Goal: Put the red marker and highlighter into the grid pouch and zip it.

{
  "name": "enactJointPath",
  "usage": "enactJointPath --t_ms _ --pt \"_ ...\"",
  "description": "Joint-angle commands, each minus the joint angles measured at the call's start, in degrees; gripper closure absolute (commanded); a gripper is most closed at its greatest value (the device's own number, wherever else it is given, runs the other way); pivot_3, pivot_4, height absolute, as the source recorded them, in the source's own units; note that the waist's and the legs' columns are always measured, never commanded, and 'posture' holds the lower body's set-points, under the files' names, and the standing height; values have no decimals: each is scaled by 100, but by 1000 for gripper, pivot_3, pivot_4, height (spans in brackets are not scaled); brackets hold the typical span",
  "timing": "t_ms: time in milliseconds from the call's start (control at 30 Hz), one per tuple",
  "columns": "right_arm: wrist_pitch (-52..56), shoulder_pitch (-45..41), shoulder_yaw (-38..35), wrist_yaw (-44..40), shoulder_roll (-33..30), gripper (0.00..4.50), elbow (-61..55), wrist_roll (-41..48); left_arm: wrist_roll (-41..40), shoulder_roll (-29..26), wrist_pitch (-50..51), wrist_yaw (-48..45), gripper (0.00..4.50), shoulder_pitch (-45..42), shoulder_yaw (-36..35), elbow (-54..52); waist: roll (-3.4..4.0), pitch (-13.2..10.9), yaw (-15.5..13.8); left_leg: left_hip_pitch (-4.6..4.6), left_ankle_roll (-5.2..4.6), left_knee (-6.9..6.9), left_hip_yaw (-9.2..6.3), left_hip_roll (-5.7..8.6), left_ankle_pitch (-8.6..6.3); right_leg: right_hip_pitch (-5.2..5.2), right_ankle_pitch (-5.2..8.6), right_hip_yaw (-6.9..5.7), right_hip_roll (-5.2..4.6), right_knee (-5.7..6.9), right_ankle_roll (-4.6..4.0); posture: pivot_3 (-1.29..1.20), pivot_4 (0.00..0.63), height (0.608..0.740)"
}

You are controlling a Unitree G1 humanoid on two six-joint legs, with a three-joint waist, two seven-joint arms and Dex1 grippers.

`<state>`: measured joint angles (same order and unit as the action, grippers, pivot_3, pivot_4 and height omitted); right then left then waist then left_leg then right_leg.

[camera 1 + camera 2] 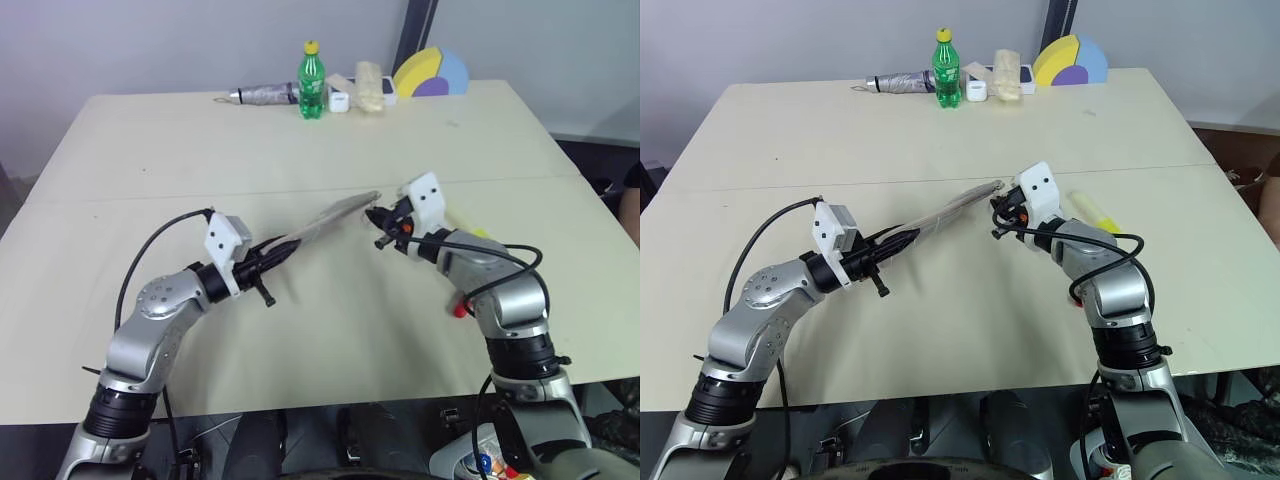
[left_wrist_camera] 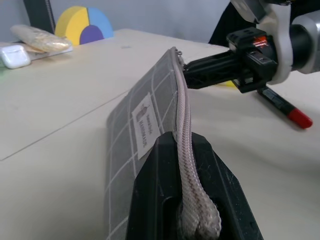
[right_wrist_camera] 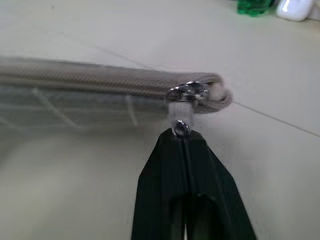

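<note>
The grid pouch point(image 1: 335, 217) was held up above the table point(image 1: 300, 140), edge-on, with its zipper side on top and its small white label point(image 2: 143, 125) on the flat side. The left gripper point(image 2: 192, 190) was clenched on one end of the pouch, its two black fingers pressed on either side of the zipper band. At the other end of the pouch, the right gripper point(image 3: 181, 137) was closed, and its fingertips pinched the zipper pull tab point(image 3: 179, 112), which hung from the metal slider point(image 3: 187, 93) at the very end of the zipper. The red marker point(image 2: 285, 106) lay on the table beyond that end of the pouch, under the right arm, and the highlighter point(image 1: 1095, 212) lay on the table near it, also apart from the pouch. Far behind the pouch, at the back edge of the table, stood a green bottle point(image 1: 311, 80).
</note>
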<state>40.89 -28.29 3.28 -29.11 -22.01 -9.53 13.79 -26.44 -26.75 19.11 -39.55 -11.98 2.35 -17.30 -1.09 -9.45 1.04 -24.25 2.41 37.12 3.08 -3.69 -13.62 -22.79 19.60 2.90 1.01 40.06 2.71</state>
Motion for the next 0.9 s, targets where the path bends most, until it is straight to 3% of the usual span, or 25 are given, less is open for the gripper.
enactJointPath --t_ms 33,533,900 --pt "-9 -159 222 -100 -122 4432 -401 -76 114 79 -163 54 4500 -95 -50 -41 0 0 0 0 0 0 -1 0 0 0 0 0 0 0 0 0 150 740" --pt "424 -370 1728 -1179 -859 4432 -2123 -136 735 620 -432 275 4500 -179 319 225 -1 0 -20 -2 0 2 -5 1 0 2 0 -2 -2 -2 0 0 150 740" --pt "369 -665 2008 -1480 -959 4432 -2170 -191 1244 1134 -817 635 4500 -596 428 796 -3 -2 -21 -2 -1 5 -7 2 0 2 0 -3 -1 -2 0 0 150 740"
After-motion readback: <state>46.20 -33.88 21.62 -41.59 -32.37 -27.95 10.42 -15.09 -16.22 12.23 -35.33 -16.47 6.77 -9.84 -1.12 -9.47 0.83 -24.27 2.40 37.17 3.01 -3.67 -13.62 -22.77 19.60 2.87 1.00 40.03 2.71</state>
